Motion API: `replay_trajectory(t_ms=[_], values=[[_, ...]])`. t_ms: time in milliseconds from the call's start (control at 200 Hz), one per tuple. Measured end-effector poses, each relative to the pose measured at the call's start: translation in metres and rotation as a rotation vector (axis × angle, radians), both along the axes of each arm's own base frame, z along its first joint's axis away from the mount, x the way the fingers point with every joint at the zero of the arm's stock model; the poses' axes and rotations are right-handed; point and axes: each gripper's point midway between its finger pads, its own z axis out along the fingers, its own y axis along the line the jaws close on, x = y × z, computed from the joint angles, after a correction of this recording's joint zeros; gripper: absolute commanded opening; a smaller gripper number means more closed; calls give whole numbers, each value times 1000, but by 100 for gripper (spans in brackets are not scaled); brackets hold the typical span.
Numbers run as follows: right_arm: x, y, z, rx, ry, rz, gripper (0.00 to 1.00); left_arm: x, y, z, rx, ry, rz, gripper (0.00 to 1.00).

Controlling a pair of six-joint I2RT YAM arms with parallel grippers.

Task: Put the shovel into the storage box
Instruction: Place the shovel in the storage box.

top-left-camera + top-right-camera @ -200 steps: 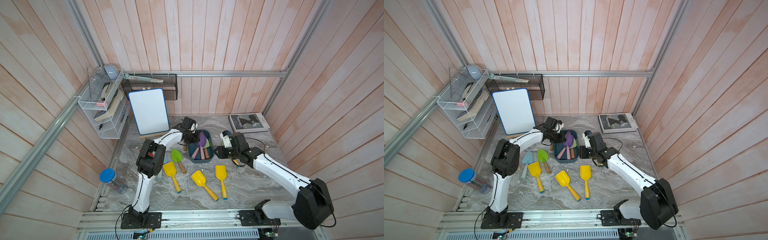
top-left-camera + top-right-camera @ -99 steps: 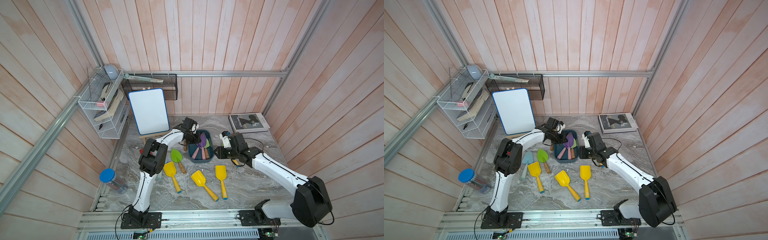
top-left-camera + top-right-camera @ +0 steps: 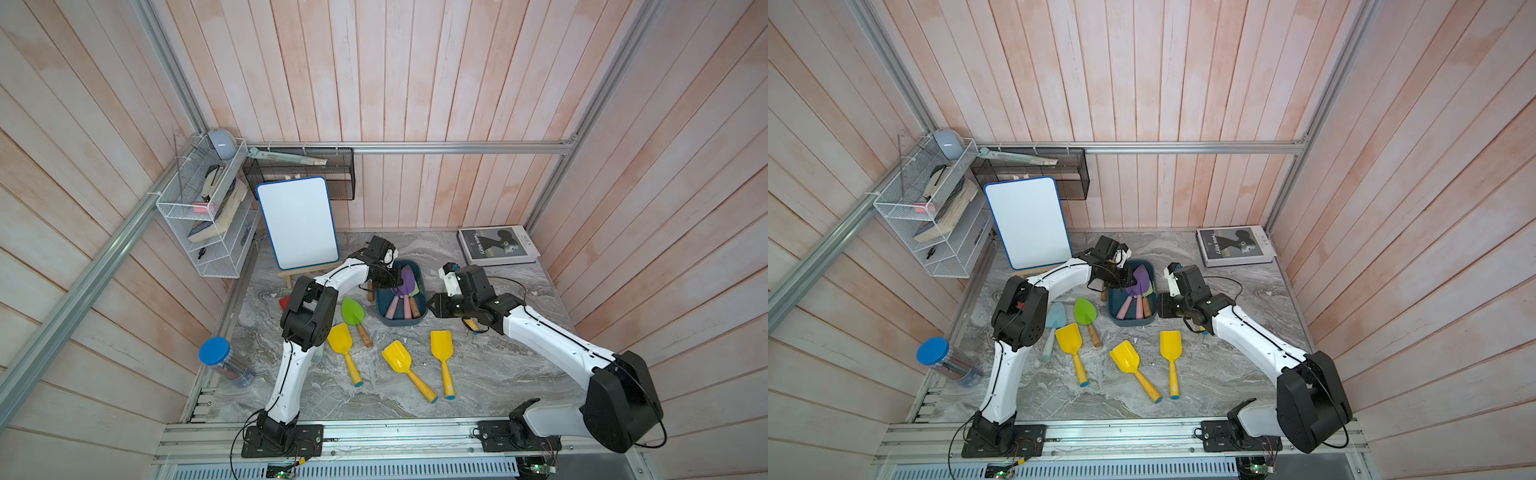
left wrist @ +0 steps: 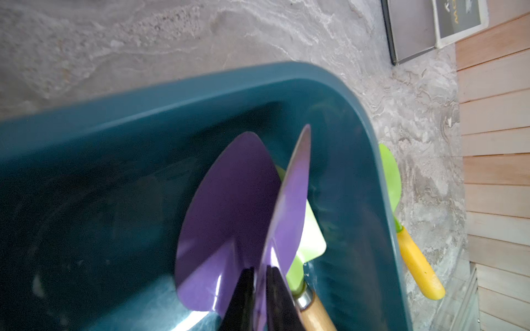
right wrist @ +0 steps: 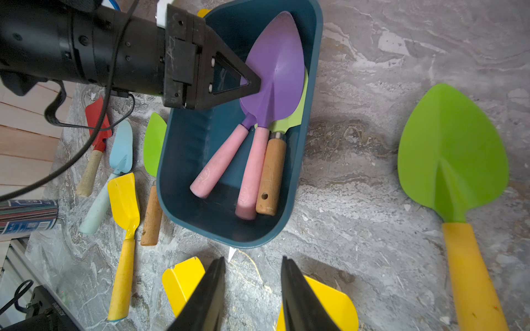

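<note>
Now, left claw pinching purple shovel in teal storage box, right claw parted.

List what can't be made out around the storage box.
- Left claw: the left wrist view's bottom edge cuts its fingers; whether they pinch the purple shovel is unclear.
- Green shovel in the storage box: blade mostly covered by purple blades, right wrist view.
- Book: title too small in both top views.
</note>
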Motion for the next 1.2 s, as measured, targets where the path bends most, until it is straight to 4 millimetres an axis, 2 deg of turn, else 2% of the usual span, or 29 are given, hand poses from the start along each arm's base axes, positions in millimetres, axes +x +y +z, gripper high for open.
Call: replay_trajectory(t_ms=[285, 510, 895, 1200], values=[[0, 0, -1, -1, 2, 0, 39, 1, 2, -2, 18, 1, 13, 34], [0, 0, -1, -2, 2, 1, 39, 1, 3, -3, 23, 8, 19, 39], [0, 0, -1, -2, 2, 0, 39, -2, 8, -6, 54, 59, 57, 53], [1, -5, -4, -28, 3, -21, 39, -7, 6, -5, 58, 82, 62, 70]])
